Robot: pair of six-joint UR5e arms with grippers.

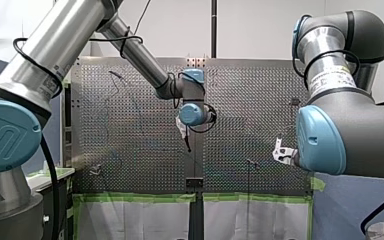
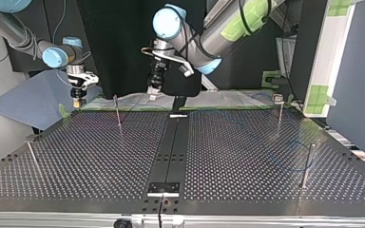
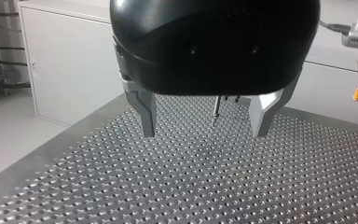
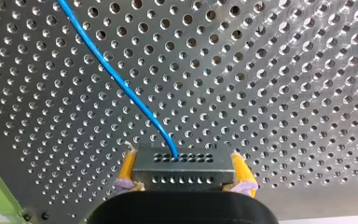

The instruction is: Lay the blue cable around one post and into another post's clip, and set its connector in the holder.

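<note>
My right gripper is shut, its yellow pads on the two ends of a grey connector. The blue cable leaves the connector's face and runs away over the perforated table. In the top view this gripper hangs at the table's far left corner, and a faint loop of the cable lies near the posts at the right. My left gripper is open above the plate, nothing between its metal fingers, with a thin post ahead of it. It hovers over the far middle in the top view.
Thin posts stand on the table: one at the far left, one at the near left, one with a clip head at the far right, one at the near right. A black rail runs down the middle to a small bracket.
</note>
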